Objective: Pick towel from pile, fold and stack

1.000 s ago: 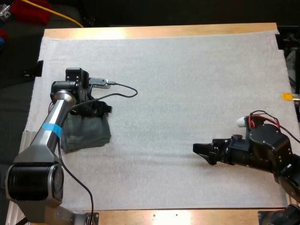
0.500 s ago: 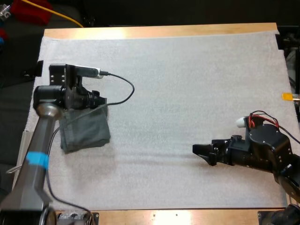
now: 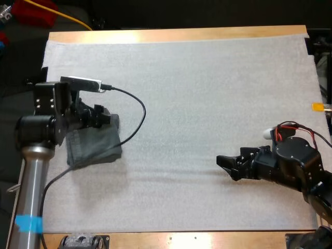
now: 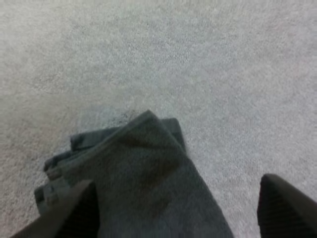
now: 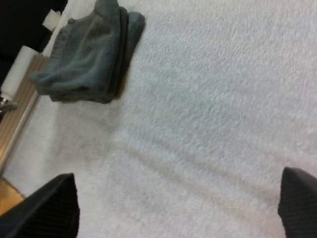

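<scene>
Folded towel (image 3: 98, 148), dark grey-green, lies flat on the white mat (image 3: 207, 93). In the high view it is near the mat's left edge, roughly midway between the near and far sides. The right wrist view shows layered edges along one side of it; this could be one towel folded several times or a small stack, hard to tell.

Left gripper (image 3: 106, 117) hovers well above the towel's far edge, spread wide and gripping nothing. In the left wrist view one of its fingers (image 4: 74, 210) is over the cloth and the other is over bare mat just beside the towel, with a towel corner poking out ahead between them.

Right gripper (image 3: 228, 162) is well apart from the towel, over bare mat on the right half and pointing toward the towel's side. Its fingers (image 5: 54, 203) are wide apart, with only mat between them.

Wooden table (image 3: 171, 35) shows as a strip beyond the mat's far edge and along the near edge.
</scene>
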